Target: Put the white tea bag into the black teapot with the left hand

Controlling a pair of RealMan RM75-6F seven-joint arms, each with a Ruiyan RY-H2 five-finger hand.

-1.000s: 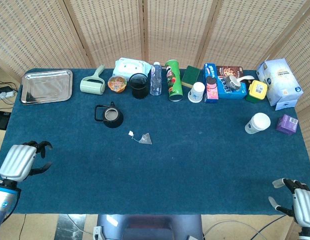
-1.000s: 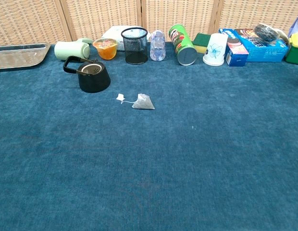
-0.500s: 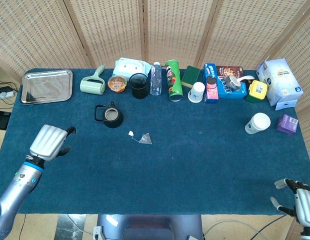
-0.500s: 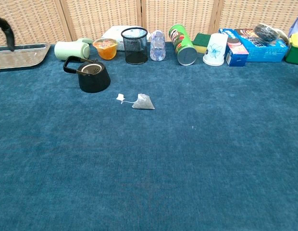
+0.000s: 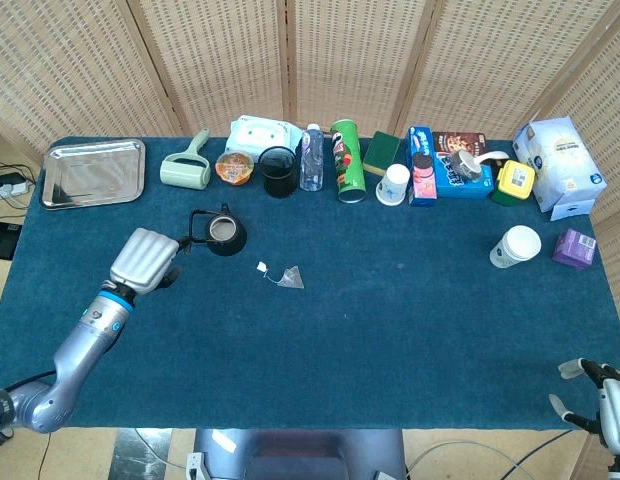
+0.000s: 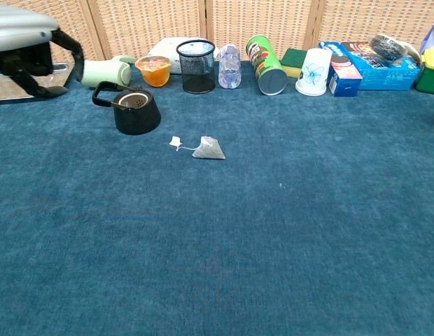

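The white tea bag (image 5: 292,277) (image 6: 209,148) lies flat on the blue cloth with its string and small tag (image 5: 262,267) (image 6: 175,142) trailing to the left. The black teapot (image 5: 221,232) (image 6: 134,110) stands upright and lidless just up and left of it, handle pointing left. My left hand (image 5: 146,260) (image 6: 31,45) hovers left of the teapot, fingers apart and curved, holding nothing. My right hand (image 5: 602,401) shows only at the bottom right corner of the head view, fingers spread and empty.
A steel tray (image 5: 93,172) sits at the back left. Along the back edge stand a green roller (image 5: 186,169), a wipes pack (image 5: 264,133), a food cup (image 5: 234,167), a mesh pen cup (image 5: 279,171), a bottle (image 5: 311,158), a chip can (image 5: 347,160) and boxes (image 5: 451,165). A paper cup (image 5: 514,246) stands right.
My left hand has travelled from the table's front left corner up and right to just beside the teapot. The right hand slipped slightly lower. Tea bag and teapot have not moved.
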